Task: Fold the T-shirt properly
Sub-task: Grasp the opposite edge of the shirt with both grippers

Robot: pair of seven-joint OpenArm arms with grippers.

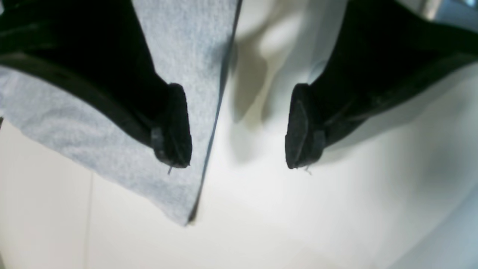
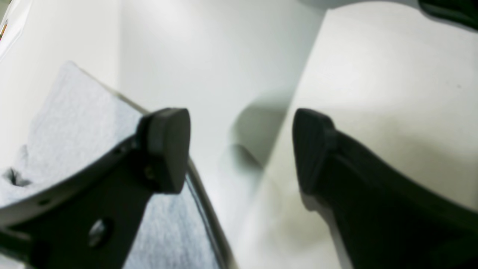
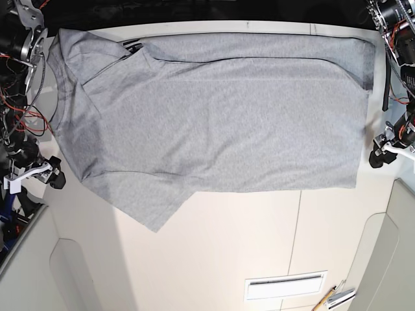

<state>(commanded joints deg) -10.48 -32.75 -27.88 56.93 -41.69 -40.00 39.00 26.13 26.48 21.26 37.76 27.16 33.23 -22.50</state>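
Observation:
The heather-grey T-shirt (image 3: 220,110) lies spread flat on the white table (image 3: 259,240), plain side up, neck end toward the left and hem toward the right. One sleeve (image 3: 152,204) points toward the near edge. My left gripper (image 1: 237,127) is open above the table, just off a corner of the shirt (image 1: 123,149); one of its fingers (image 1: 173,127) hangs over the cloth. In the base view it sits at the right edge (image 3: 382,155). My right gripper (image 2: 239,149) is open too, beside the shirt's edge (image 2: 74,119), at the left edge in the base view (image 3: 48,176).
A slotted vent (image 3: 285,285) is set in the table near the front, with small tools (image 3: 334,298) beside it. Bundles of wires (image 3: 23,110) run along the left side. Arm hardware (image 3: 395,39) stands at the back right corner.

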